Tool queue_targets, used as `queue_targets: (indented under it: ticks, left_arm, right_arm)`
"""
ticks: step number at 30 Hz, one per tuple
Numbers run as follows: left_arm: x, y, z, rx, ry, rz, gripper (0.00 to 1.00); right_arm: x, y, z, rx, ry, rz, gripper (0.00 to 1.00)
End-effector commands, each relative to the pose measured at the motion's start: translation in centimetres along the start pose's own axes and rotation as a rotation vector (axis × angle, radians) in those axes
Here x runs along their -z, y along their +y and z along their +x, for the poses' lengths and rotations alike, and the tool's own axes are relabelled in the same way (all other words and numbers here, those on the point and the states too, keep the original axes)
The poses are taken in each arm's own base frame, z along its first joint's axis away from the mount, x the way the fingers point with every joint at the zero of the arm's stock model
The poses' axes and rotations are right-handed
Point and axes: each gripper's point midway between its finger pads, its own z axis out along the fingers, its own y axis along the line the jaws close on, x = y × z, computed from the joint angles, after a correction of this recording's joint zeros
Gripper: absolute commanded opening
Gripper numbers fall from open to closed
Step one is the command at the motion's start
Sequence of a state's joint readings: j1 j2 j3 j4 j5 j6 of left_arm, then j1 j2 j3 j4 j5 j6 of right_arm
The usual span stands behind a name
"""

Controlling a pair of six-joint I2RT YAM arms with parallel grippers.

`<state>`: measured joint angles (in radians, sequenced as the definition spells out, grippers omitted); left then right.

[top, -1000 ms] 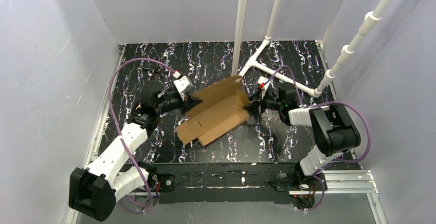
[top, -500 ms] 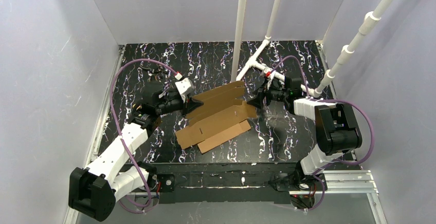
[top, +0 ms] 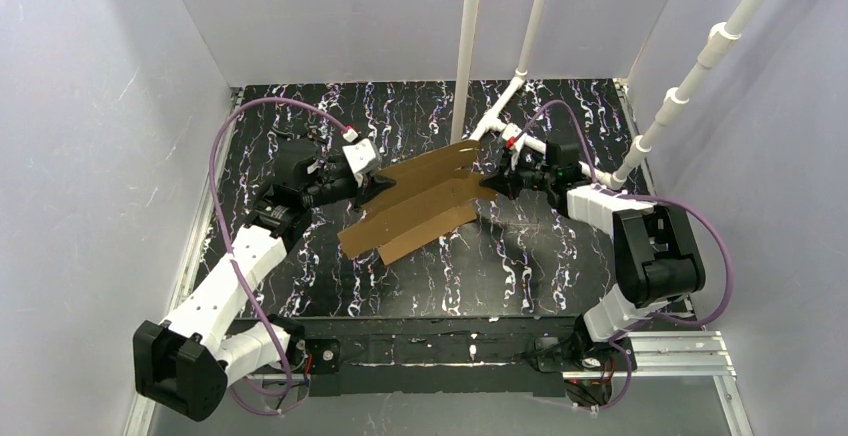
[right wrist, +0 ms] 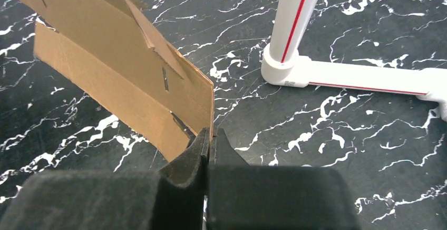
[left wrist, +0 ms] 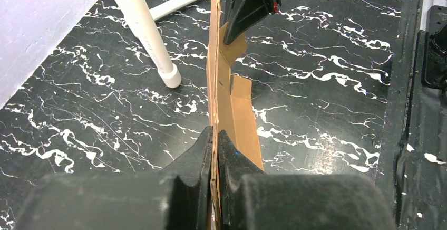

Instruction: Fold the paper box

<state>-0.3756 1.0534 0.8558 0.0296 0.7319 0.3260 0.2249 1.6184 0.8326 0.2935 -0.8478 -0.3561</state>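
Two pinches held the paper box [top: 415, 206] at that moment, one at each end. The left fingers [top: 372, 188] were clamped together on the sheet's left edge, and my left wrist view showed the cardboard running edge-on straight out from between them. The right fingers [top: 492, 185] were closed on the opposite edge, and in the right wrist view a corner of the sheet sat nipped between their tips.

It was no box yet, just a brown sheet with slits and flaps. It was strung between the two arms at the middle of the top view, tilted over the black marbled desk [top: 500, 276]. I could not tell whether its lower left corner touched the desk. One long panel looked slightly bent along a crease, so I judged the folding barely begun.

My worry was how little each grip had hold of. If I drew the arms apart, the thin edge could slide out of one pinch or tear at a slit. If I brought them together too fast, the sheet could buckle anywhere, not on a crease, since nothing backed it from below. Twisting one wrist against the other risked the same.

The white pipe [top: 466, 66] stood just behind the sheet's upper edge, so a swing toward the top of the frame could have snagged a flap on it.
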Motion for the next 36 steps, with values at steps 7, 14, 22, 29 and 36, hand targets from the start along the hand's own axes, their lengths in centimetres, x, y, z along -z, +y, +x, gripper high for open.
queue_targets:
  ticks: [7,14,22,29,36]
  left_arm:
    - [-0.1,-2.1,-0.3,-0.040,-0.001,0.096,0.00]
    - [1.0,-3.8,-0.5,-0.036,-0.003,0.126,0.00]
    - [0.5,-2.4,-2.1,-0.093,0.003,0.111,0.00]
    - [-0.4,-1.0,-0.8,-0.121,0.075,0.101,0.00]
    - [-0.8,-0.9,1.3,-0.113,0.121,0.095,0.00]
  right_arm:
    - [1.3,1.9,0.1,0.123,-0.104,0.039,0.01]
    - [2.2,2.4,-1.2,0.152,-0.142,0.071,0.01]
    - [2.1,-0.7,-5.7,0.270,-0.246,0.176,0.01]
    - [0.4,-1.1,-4.5,0.341,-0.285,0.179,0.01]
    - [-0.5,-1.6,-2.3,0.291,-0.255,0.178,0.01]
